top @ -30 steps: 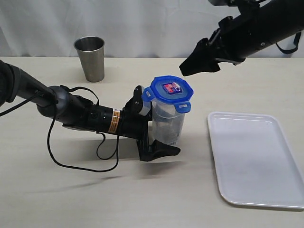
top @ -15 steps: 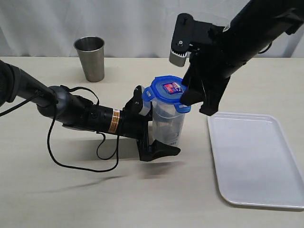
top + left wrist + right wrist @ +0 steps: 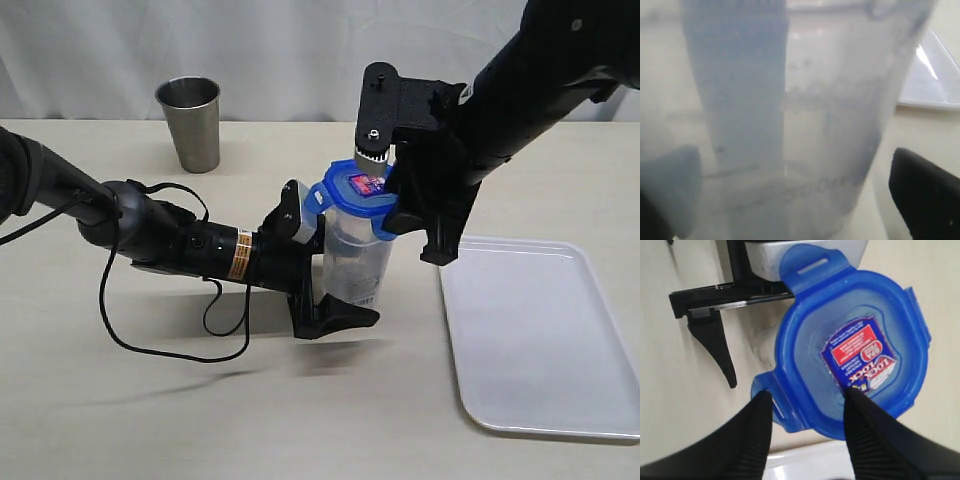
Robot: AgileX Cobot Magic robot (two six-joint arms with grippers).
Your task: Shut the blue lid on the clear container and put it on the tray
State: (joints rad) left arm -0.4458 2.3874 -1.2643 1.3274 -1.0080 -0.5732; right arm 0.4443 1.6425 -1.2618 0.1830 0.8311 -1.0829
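A: Biggest first?
B: Tray point(image 3: 540, 340), white, right side of the table point(image 3: 120, 420).
A: Containers?
B: Clear container point(image 3: 355, 265) upright on the table just left of the tray, not on it; you see straight through it. Steel cup point(image 3: 189, 124) far left, well apart, inside hidden.
A: Lid?
B: Blue lid point(image 3: 352, 192) sits on top of the clear container, sticker point(image 3: 862, 357) up, flaps sticking outward.
A: Grippers?
B: Left gripper point(image 3: 335, 258) lies sideways, jaws wide, one either side of the clear container; one finger point(image 3: 925, 195) stands clear of the wall. Right gripper point(image 3: 807, 397) above the blue lid, jaws partway apart, one finger over a flap, the other by the sticker. Contact: can't tell.
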